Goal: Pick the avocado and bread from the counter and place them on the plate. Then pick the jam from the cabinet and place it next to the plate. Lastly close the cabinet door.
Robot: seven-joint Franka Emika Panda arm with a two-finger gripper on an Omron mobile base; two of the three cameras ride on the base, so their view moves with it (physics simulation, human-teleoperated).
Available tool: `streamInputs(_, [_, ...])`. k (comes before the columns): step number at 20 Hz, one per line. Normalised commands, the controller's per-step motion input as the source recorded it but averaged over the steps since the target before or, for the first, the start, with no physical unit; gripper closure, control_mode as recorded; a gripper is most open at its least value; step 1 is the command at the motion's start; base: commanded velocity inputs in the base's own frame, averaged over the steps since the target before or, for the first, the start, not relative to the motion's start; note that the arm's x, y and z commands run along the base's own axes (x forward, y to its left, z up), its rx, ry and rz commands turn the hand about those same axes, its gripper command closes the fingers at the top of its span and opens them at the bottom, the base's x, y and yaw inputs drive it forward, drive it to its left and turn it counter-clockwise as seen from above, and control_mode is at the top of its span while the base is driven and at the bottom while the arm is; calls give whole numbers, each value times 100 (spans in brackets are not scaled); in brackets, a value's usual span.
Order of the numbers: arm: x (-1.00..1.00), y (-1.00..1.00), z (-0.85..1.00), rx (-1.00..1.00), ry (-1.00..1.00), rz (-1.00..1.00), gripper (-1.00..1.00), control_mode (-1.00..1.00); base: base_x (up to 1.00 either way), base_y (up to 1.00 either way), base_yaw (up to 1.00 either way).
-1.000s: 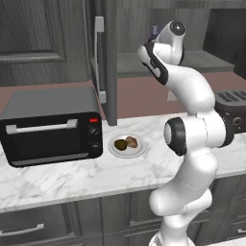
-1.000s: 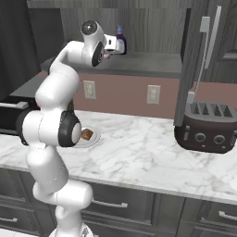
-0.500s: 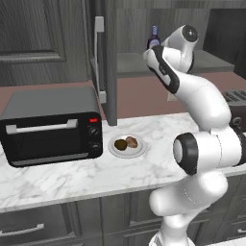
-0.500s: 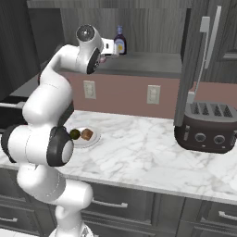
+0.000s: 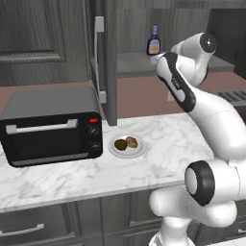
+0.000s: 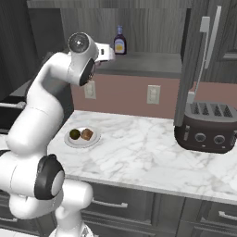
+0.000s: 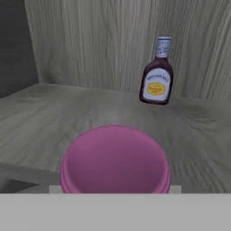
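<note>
Can't tell the finger gap. Jam (image 7: 115, 159) is gripped close in front of the hand camera over the cabinet (image 5: 129, 29) shelf; bottle (image 7: 156, 74) upright behind it near the back wall. Avocado (image 5: 120, 144) and bread (image 5: 131, 141) on the plate (image 5: 137, 151), counter (image 5: 163, 144), door (image 5: 103, 57) open.
</note>
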Motion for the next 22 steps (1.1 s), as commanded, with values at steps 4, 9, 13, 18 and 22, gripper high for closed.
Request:
streamInputs(4, [-71,0,15,0,-4,3,100,-100,0,0,0])
streamInputs(9, [-68,0,5,0,-2,3,100,-100,0,0,0])
streamInputs(13, [-62,0,0,0,-1,2,100,-100,0,0,0])
streamInputs(18, [-48,0,-2,0,0,2,100,-100,0,0,0])
streamInputs(22, [-28,0,-26,0,0,2,100,-100,0,0,0])
